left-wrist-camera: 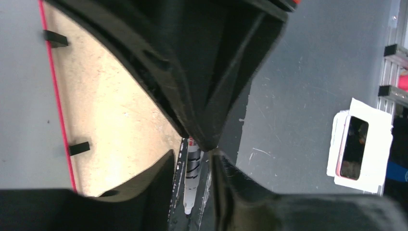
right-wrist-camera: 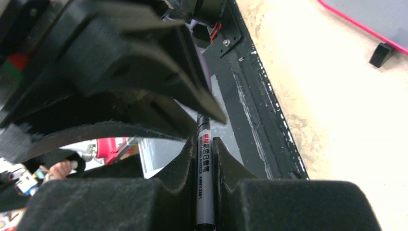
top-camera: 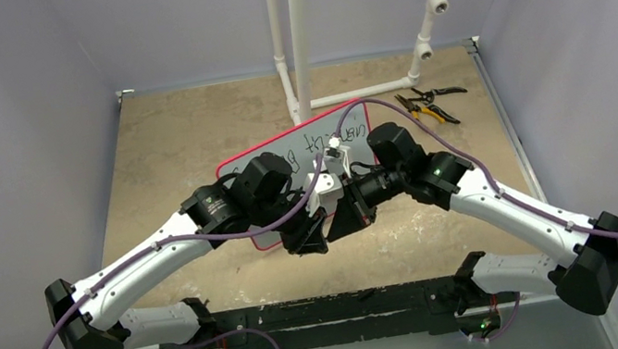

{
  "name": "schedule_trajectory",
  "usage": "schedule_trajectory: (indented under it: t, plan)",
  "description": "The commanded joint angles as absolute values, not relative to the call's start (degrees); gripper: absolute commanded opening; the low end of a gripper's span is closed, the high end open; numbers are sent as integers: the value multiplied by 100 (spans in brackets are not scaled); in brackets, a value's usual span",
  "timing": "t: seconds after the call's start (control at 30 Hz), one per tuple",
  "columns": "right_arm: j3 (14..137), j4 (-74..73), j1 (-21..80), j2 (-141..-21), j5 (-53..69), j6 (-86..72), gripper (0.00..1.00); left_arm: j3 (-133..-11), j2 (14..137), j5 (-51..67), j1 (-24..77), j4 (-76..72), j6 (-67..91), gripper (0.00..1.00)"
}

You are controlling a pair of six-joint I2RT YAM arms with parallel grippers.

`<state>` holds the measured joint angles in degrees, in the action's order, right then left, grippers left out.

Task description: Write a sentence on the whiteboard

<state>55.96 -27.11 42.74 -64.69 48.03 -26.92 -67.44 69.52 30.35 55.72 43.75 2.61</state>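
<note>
The whiteboard (top-camera: 276, 157), pale with a thin red border, lies mid-table under both wrists. Part of the sentence (top-camera: 332, 138) shows as black handwriting near its far edge; the arms cover the rest. My two grippers meet over the board's near edge. My right gripper (right-wrist-camera: 203, 142) is shut on a grey whiteboard marker (right-wrist-camera: 204, 178), pads tight on its barrel. In the left wrist view the same marker (left-wrist-camera: 192, 180) runs between my left gripper's (left-wrist-camera: 192, 156) fingers with a gap on each side, its tip pointing away from the right gripper; the left gripper is open.
Pliers with black and yellow handles (top-camera: 430, 104) lie at the back right. A white pipe frame (top-camera: 300, 35) stands at the back centre. A black rail (top-camera: 309, 315) runs along the near edge between the arm bases. Grey walls close in both sides.
</note>
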Motion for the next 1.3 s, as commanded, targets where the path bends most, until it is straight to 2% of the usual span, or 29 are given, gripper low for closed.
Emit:
schedule_trajectory:
  t: [0.0,0.07,0.13,0.23,0.4,0.67,0.83,1.0,1.27]
  plan:
    - [5833,-2628,4298,-6126,4108,-2743,0,-6976,6891,2580,5458,3969,673,39]
    - [5764,-2626,4297,-5999,3736,-2841,0,-7107,6858,2283,5410,3986,776,47]
    - [5661,-2573,4297,-5858,3430,-2958,0,-7320,6864,1988,5355,4067,852,59]
    - [5511,-2462,4298,-5618,2976,-3084,0,-7568,6873,1607,5190,4137,1053,66]
    - [5268,-2371,4298,-5284,2108,-3221,0,-7950,6885,1376,4677,4078,1560,67]
    - [4708,-1779,4298,-4741,1591,-3419,0,-9043,7139,419,4263,4420,1963,69]
    - [4413,-1188,4298,-4474,1318,-3566,0,-9745,7434,216,3775,4688,2068,70]
    - [4229,-791,4311,-4287,1063,-3408,0,-9765,7388,534,2784,4753,2239,71]
    - [3938,-181,4455,-4222,571,-3271,0,-9327,6793,-512,2487,5120,2346,72]
